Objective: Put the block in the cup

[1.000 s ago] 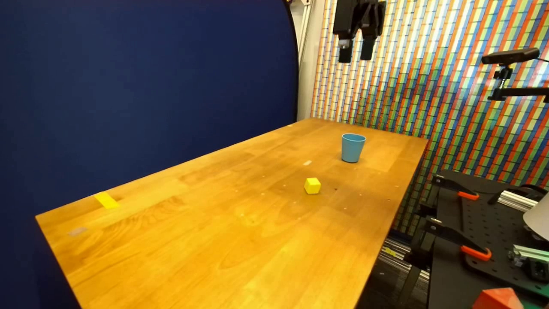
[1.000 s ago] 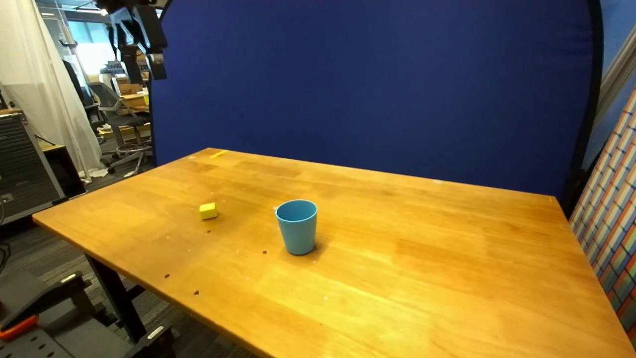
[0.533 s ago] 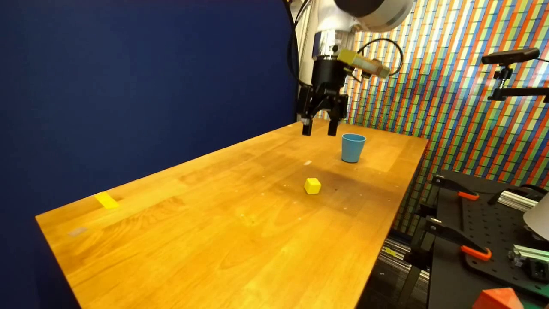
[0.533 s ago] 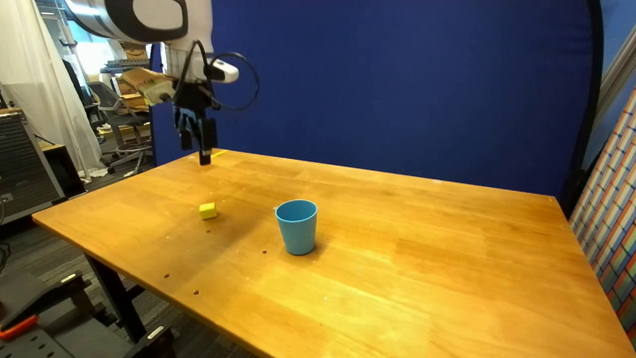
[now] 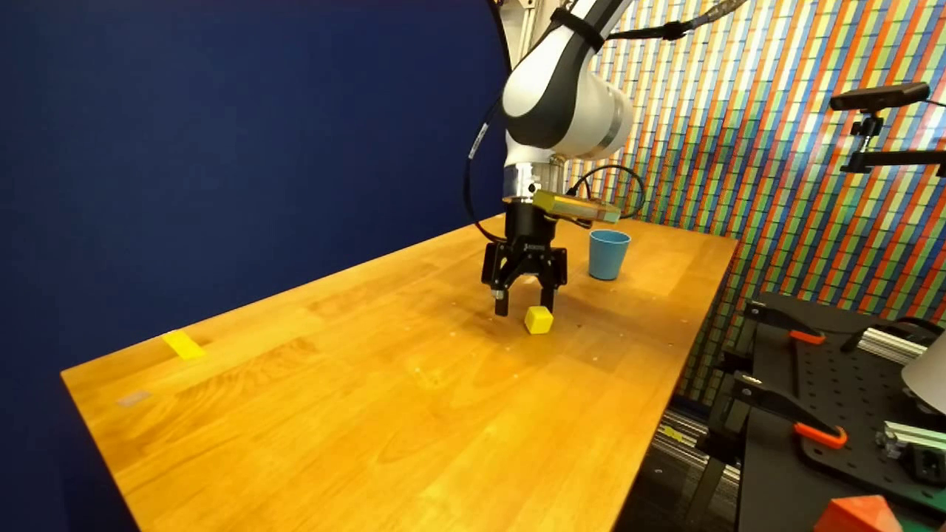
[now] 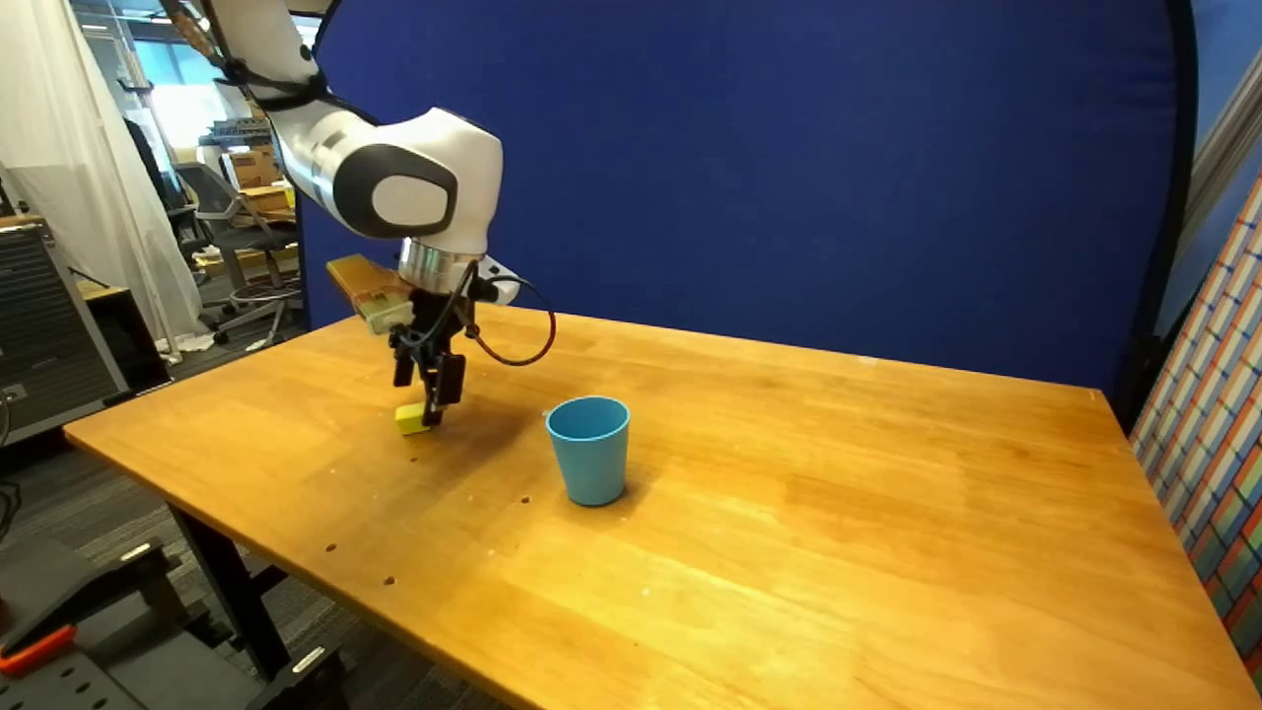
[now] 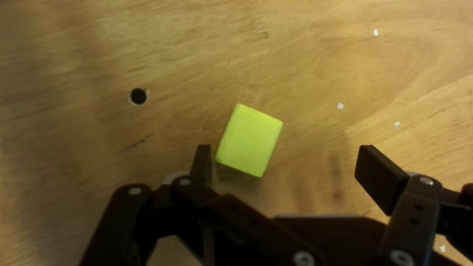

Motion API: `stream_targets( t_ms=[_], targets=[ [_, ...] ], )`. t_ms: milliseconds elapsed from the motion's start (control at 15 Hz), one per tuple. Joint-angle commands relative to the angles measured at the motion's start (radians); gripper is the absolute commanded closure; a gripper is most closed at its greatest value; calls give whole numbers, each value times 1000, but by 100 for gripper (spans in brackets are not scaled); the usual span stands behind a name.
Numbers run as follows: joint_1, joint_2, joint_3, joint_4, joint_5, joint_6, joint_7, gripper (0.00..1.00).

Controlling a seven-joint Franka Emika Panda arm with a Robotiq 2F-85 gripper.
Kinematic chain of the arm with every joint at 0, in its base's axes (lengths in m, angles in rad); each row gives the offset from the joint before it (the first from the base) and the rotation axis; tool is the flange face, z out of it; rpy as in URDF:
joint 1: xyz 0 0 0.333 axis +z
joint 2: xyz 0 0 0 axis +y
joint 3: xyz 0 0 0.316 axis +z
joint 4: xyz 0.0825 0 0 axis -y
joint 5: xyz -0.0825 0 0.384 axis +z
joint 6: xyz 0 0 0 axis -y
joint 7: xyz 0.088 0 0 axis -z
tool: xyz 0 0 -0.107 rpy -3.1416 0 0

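Our gripper (image 5: 524, 308) is spread wide and has hold of nothing. It has swung down from high up to just over the worktop (image 6: 838, 513) — so we think the reach is nearly done and the grab should come next. The block (image 7: 249, 141) lies on the worktop, close by one finger (image 7: 202, 162) and well apart from the other in the wrist view. We can't be sure whether that near finger touches it. The block looks boxy and bright yellow, with flat sides and neat edges, and it sits askew to the fingers — it may turn a bit when squeezed. Farther out, the blue cup (image 6: 594, 459) has stayed put, upright, mouth up, ready for the drop.
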Motion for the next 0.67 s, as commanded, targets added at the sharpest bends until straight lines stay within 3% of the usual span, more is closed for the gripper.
stream_targets(
  t_ms=[0, 600],
  targets=[
    [1, 94, -2, 91, -9, -8, 37, 0],
    [1, 68, -6, 49, 39, -163, 207, 0]
  ],
)
